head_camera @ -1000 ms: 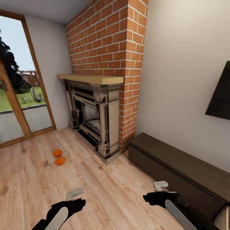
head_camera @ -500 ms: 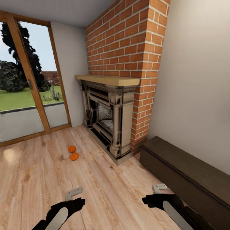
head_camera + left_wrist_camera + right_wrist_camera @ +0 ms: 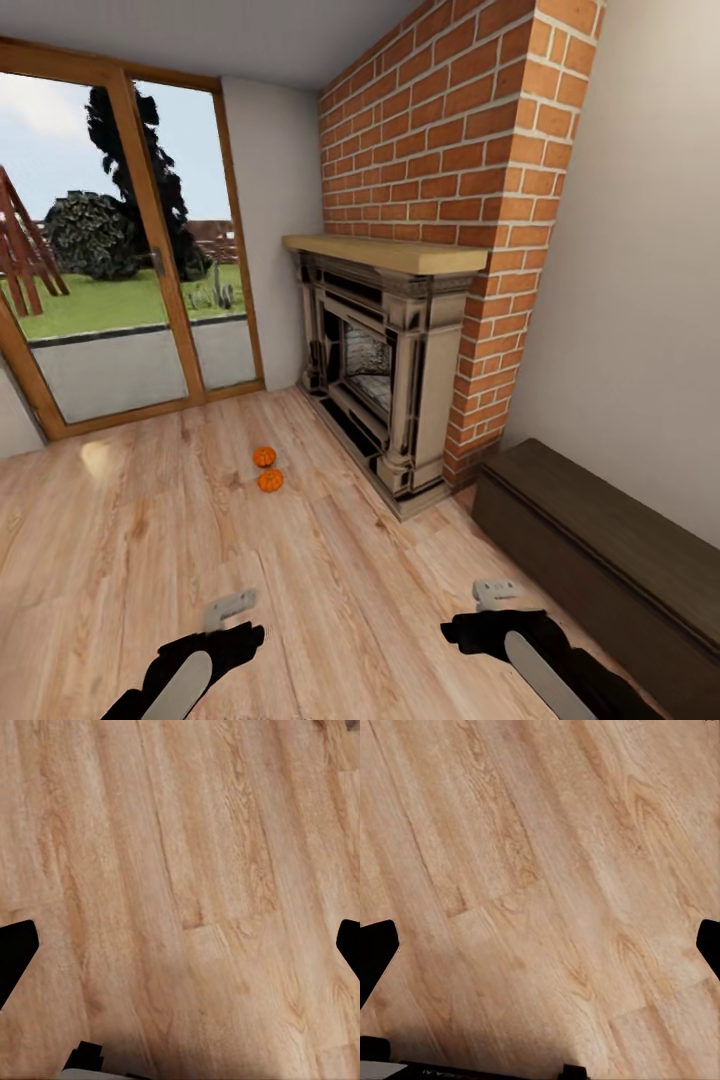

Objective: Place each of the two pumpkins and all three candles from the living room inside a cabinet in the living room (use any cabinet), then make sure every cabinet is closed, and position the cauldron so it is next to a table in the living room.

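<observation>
Two small orange pumpkins point(image 3: 264, 456) point(image 3: 270, 481) lie side by side on the wooden floor in front of the fireplace, well ahead of both arms. The long, low dark-brown cabinet point(image 3: 600, 550) stands against the right wall, its front panels shut. My left gripper point(image 3: 240, 635) point(image 3: 180, 952) and right gripper point(image 3: 465, 630) point(image 3: 540, 949) hang low over bare floorboards, both open with nothing between the fingers. The right gripper is near the cabinet's front. The candles, the cauldron and the table are out of view.
A brick chimney with a stone fireplace point(image 3: 385, 375) and wooden mantel juts out beside the cabinet. A glass patio door point(image 3: 110, 290) fills the left wall. Open wooden floor point(image 3: 150, 520) lies between me and the pumpkins.
The camera has turned left: more of the glass door shows and the fireplace, cabinet and pumpkins sit further right in the picture. Both arms hold the same pose.
</observation>
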Available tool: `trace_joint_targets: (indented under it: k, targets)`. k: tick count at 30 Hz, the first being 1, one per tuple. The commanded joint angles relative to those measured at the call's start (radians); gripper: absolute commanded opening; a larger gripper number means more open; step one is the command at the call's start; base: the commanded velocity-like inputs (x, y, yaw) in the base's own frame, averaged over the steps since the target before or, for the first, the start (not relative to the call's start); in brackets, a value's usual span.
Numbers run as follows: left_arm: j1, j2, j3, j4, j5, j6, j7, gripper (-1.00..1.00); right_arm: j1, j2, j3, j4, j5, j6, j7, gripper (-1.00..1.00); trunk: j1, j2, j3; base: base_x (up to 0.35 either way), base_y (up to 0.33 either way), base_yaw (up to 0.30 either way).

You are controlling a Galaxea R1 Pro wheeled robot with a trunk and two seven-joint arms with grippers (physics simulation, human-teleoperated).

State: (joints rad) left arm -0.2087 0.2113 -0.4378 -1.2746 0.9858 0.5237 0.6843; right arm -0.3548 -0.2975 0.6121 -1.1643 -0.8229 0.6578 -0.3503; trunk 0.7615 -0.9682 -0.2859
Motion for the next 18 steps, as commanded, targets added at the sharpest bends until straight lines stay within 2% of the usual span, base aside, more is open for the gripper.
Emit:
trace_joint_targets:
  k: [1,4,11,14,18]
  targets:
    - [-0.001,0.001,-0.003,-0.001,0.007,0.000,0.009,1.00,-0.001,0.007,0.003,0.001,-0.010,0.000,-0.010,1.00,-0.004,0.006,0.001,0.000,0.000,0.248]
    - [-0.001,0.001,-0.003,0.000,0.007,0.000,0.009,1.00,-0.001,0.028,0.003,0.018,-0.010,0.000,-0.010,1.00,-0.015,0.027,0.008,0.000,0.000,0.247]
    - [-0.001,0.000,-0.004,0.000,0.008,-0.001,0.009,1.00,-0.001,0.036,0.003,0.029,-0.005,-0.002,-0.010,1.00,-0.038,0.069,0.021,0.000,0.000,0.246]
    - [0.000,0.000,-0.003,0.000,0.009,-0.001,0.009,1.00,-0.001,0.038,0.004,0.035,0.037,-0.002,-0.010,1.00,-0.038,0.069,0.018,0.000,0.000,0.246]
    - [0.000,0.001,-0.004,0.000,0.010,-0.002,0.008,1.00,-0.001,0.073,0.003,0.043,0.105,-0.003,-0.010,1.00,-0.038,0.069,0.015,0.000,0.000,0.246]
